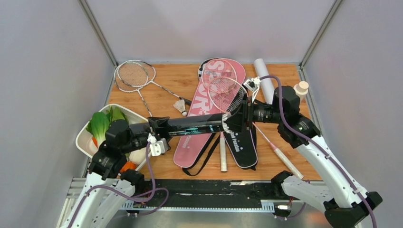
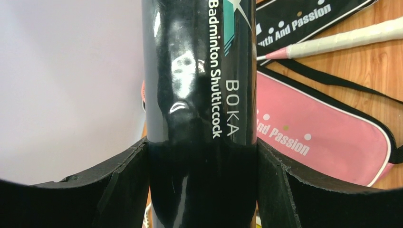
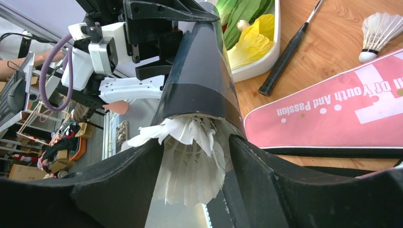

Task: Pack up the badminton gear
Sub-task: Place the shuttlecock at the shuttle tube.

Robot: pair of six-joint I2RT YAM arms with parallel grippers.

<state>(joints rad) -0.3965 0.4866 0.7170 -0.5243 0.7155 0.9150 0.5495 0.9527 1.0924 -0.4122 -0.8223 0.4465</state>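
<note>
Beside the vegetable tray [image 1: 80,141] at the left, the left tool [image 1: 160,127] is clamped tight around one end of the black tube [image 1: 195,127]. It holds the tube level above the table [image 1: 176,73] and over the pink bag [image 1: 199,145]. At the tube's open right end a white shuttlecock [image 3: 190,166] sits partly inside, feathers outward, and the right tool [image 1: 240,119] is opening around those feathers. The white tube [image 1: 264,76] lies far right.
</note>
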